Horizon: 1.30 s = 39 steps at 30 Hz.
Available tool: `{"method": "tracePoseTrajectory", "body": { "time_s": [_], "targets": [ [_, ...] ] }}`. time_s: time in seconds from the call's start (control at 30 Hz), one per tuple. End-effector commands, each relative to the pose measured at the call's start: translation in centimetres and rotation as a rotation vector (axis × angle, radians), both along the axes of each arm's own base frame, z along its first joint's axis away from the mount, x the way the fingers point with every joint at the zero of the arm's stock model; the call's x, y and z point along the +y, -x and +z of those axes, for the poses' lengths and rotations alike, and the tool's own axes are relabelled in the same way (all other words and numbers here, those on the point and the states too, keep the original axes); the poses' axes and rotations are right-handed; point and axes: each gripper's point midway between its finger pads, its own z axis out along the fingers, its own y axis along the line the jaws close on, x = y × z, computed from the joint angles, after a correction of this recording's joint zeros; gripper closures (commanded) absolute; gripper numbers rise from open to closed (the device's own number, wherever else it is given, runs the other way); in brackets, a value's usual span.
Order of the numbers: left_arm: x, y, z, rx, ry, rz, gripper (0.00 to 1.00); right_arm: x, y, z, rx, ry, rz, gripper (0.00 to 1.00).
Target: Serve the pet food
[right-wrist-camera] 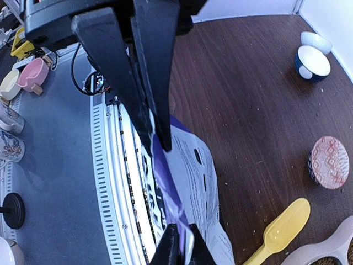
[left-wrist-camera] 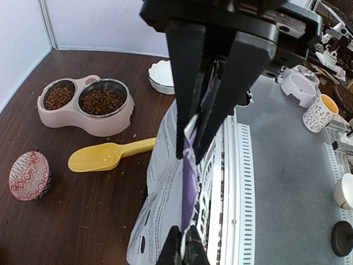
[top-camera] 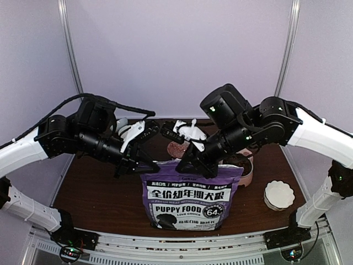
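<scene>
From above, right arm (top-camera: 276, 124) and bag (top-camera: 187, 196) hide most pet food (top-camera: 239, 160).

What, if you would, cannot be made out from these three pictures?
- Inside of the purple bag: left gripper and right gripper pinch its top shut, every view.
- Yellow scoop: hidden by bag and grippers in the top view; cut by the bottom edge in the right wrist view.
- Pink feeder: mostly behind the right arm in the top view.

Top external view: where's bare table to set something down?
Left of the bag, the table is bare to its edge. A narrower strip lies between bag and white bowl. Behind the bag it's crowded: feeder, scoop, patterned bowl.
</scene>
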Motion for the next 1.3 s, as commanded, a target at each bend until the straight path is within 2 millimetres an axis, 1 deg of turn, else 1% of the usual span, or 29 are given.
{"method": "tracePoseTrajectory", "body": {
  "time_s": [0.0, 0.03, 0.1, 0.13, 0.17, 0.2, 0.4, 0.53, 0.6, 0.67, 0.73, 0.93, 0.97, 1.0, 1.07, 1.2, 1.23, 1.27],
  "targets": [
    [0.4, -0.2, 1.2, -0.040, 0.037, 0.014, 1.00, -4.3, -0.6, -0.5, -0.058, 0.098, -0.069, 0.85],
    [0.4, -0.3, 1.3, -0.041, 0.037, 0.014, 1.00, -4.6, -0.5, -0.7, -0.060, 0.112, -0.073, 0.84],
    [0.4, -0.2, 1.4, -0.041, 0.040, 0.014, 1.00, -5.2, -0.6, -1.0, -0.063, 0.129, -0.082, 0.84],
    [0.4, -0.3, 1.4, -0.042, 0.039, 0.014, 1.00, -5.4, -0.6, -1.0, -0.068, 0.132, -0.085, 0.89],
    [0.4, -0.3, 1.5, -0.045, 0.040, 0.015, 1.00, -5.6, -0.7, -1.0, -0.071, 0.131, -0.089, 0.97],
    [0.4, -0.3, 1.5, -0.045, 0.040, 0.015, 1.00, -5.7, -0.7, -1.0, -0.074, 0.130, -0.091, 1.00],
    [0.4, -0.5, 1.5, -0.047, 0.031, 0.022, 1.00, -6.4, -1.0, -0.8, -0.102, 0.142, -0.107, 1.00],
    [0.4, -0.6, 1.7, -0.049, 0.029, 0.020, 1.00, -7.7, -1.3, -1.3, -0.127, 0.186, -0.131, 0.89],
    [0.3, -0.7, 1.7, -0.049, 0.027, 0.021, 1.00, -8.3, -1.5, -1.5, -0.135, 0.207, -0.141, 0.88],
    [0.3, -0.7, 1.8, -0.050, 0.027, 0.021, 1.00, -8.9, -1.5, -1.8, -0.144, 0.227, -0.150, 0.89],
    [0.3, -0.7, 1.8, -0.049, 0.028, 0.022, 1.00, -9.5, -1.6, -2.0, -0.155, 0.244, -0.161, 1.00],
    [0.5, -0.9, 1.9, -0.053, 0.023, 0.033, 1.00, -11.0, -2.0, -1.6, -0.189, 0.254, -0.196, 1.00],
    [0.5, -0.9, 1.9, -0.053, 0.023, 0.033, 1.00, -11.3, -2.0, -1.6, -0.192, 0.259, -0.202, 0.95],
    [0.6, -0.9, 1.9, -0.054, 0.024, 0.034, 1.00, -11.6, -2.0, -1.7, -0.195, 0.265, -0.208, 0.93],
    [0.6, -1.0, 2.0, -0.056, 0.024, 0.035, 1.00, -12.2, -2.2, -2.0, -0.199, 0.283, -0.223, 0.92],
    [0.8, -1.2, 2.0, -0.061, 0.020, 0.042, 1.00, -13.3, -2.4, -2.5, -0.208, 0.304, -0.249, 0.92],
    [0.8, -1.2, 2.1, -0.063, 0.019, 0.044, 1.00, -13.5, -2.4, -2.5, -0.209, 0.307, -0.255, 0.94],
    [0.9, -1.3, 2.1, -0.064, 0.018, 0.046, 1.00, -13.7, -2.4, -2.5, -0.213, 0.307, -0.258, 0.98]
  ]
}}
